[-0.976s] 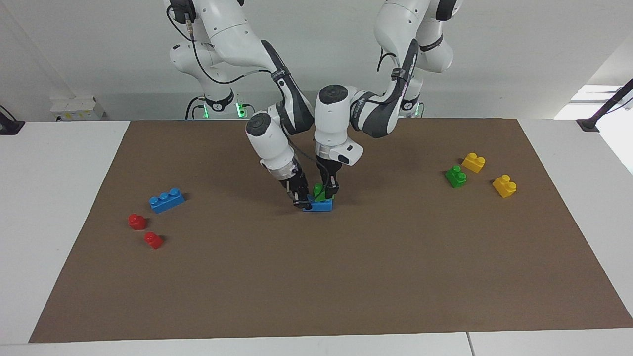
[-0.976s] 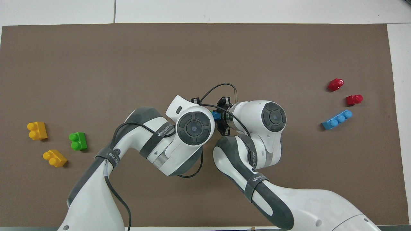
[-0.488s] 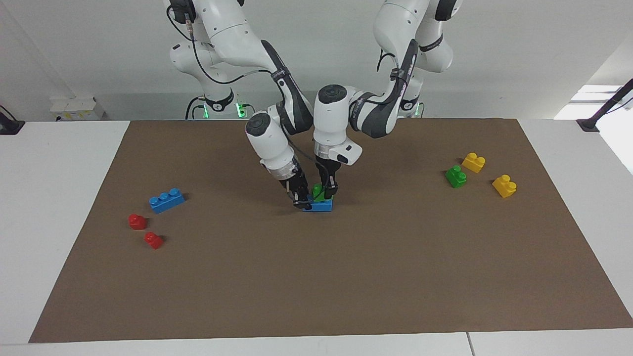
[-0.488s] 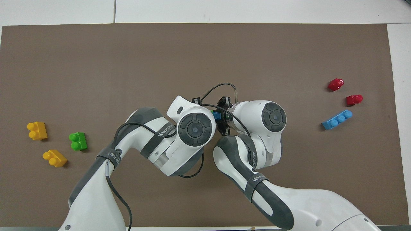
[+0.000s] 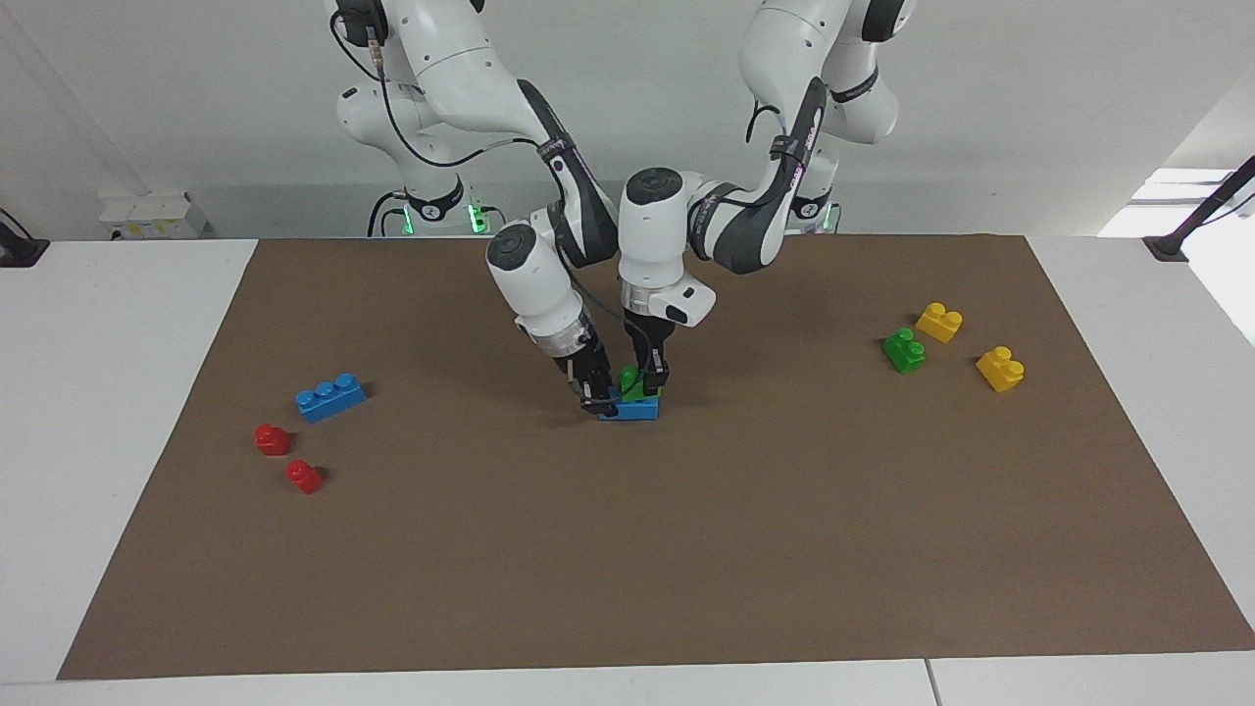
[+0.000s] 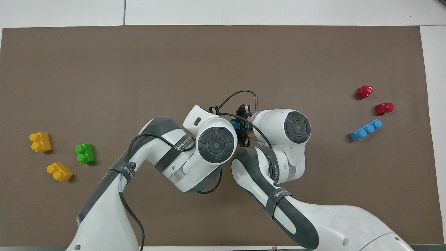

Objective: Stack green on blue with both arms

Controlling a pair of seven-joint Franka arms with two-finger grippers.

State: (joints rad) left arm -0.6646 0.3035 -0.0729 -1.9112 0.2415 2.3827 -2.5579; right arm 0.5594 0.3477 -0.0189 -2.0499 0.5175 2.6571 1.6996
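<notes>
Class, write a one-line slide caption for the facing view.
Both hands, left and right, grip a green brick set on a blue brick at mid-mat.

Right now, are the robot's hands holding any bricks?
Yes. The left gripper pinches the green brick by its end; the right gripper pinches the blue brick by its end.

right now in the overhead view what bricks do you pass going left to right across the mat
yellow brick → second yellow brick → green brick → blue brick in the grippers → loose blue brick. The two red bricks overlap that last one in the order, so they are left out.
</notes>
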